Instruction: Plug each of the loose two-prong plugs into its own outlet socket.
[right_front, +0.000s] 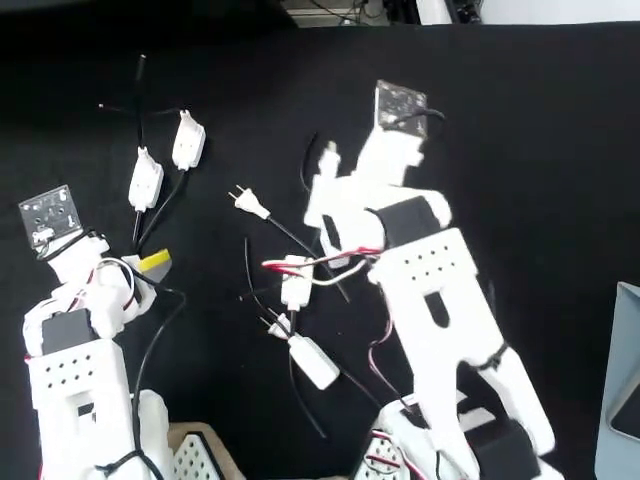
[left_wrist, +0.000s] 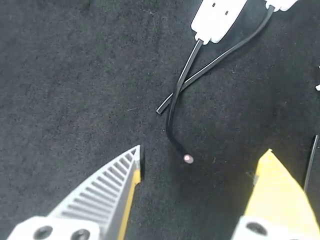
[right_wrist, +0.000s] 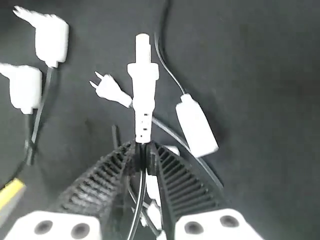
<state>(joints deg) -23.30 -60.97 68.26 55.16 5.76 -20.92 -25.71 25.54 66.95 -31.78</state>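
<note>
Closest of all, the right gripper (right_wrist: 142, 150) has its two black fingers squeezed tight on the end of a long white plug piece (right_wrist: 142, 95). The piece sticks straight out from the gripper, and a black cord runs back between the fingers. It is held over the black table (right_front: 540, 150), just to the right of the loose plug (right_front: 250, 205), which lies flat with its two prongs bare. There are five white sockets. The far socket (right_front: 188, 140) and the second socket (right_front: 145, 182) lie side by side to the left of the loose plug. The middle socket (right_front: 295, 283) and the near socket (right_front: 316, 363) lie on the arms' side of it. One more plug, the small plug (right_front: 277, 324), shows its prongs right at the near socket's end. The left gripper (left_wrist: 204, 155) is spread wide and holds nothing. It sits left of the loose plug, nearer the arms, over two crossed black cords (left_wrist: 175, 100). The right arm (right_front: 430, 290) covers part of the loose plug's cord.
</note>
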